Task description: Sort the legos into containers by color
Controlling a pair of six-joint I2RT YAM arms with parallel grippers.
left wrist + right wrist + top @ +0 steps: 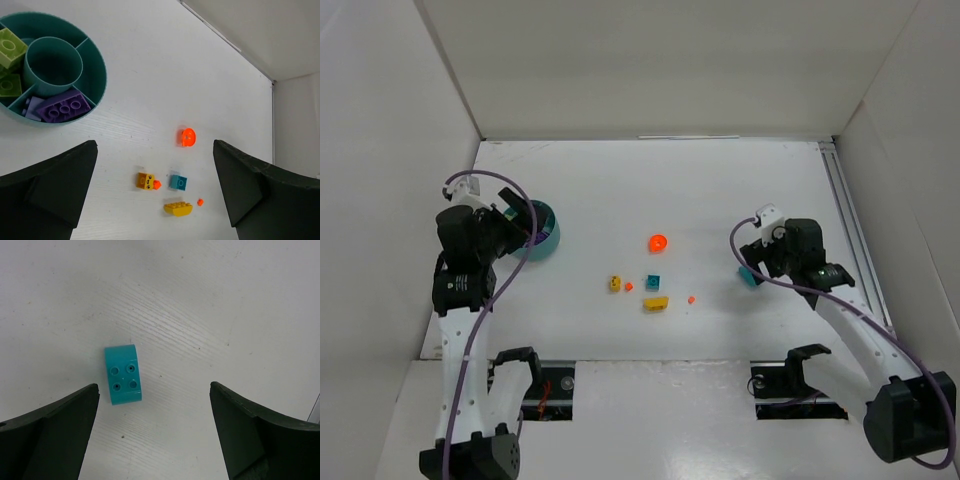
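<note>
The teal dish [546,236] sits at the left; in the left wrist view its rim [98,75] encloses lime green bricks [10,47] and purple bricks [65,106]. Loose legos lie mid-table: an orange round one [187,137], a yellow-orange block [145,180], a small teal block [178,182], a yellow curved brick [178,208] and a tiny orange stud [200,202]. My left gripper [155,165] is open and empty, high beside the dish. My right gripper [154,405] is open above a teal brick [123,375], which lies nearer its left finger.
White walls enclose the table on the left, back and right. A metal rail [845,230] runs along the right edge. The teal brick [748,276] lies apart from the central group [653,281].
</note>
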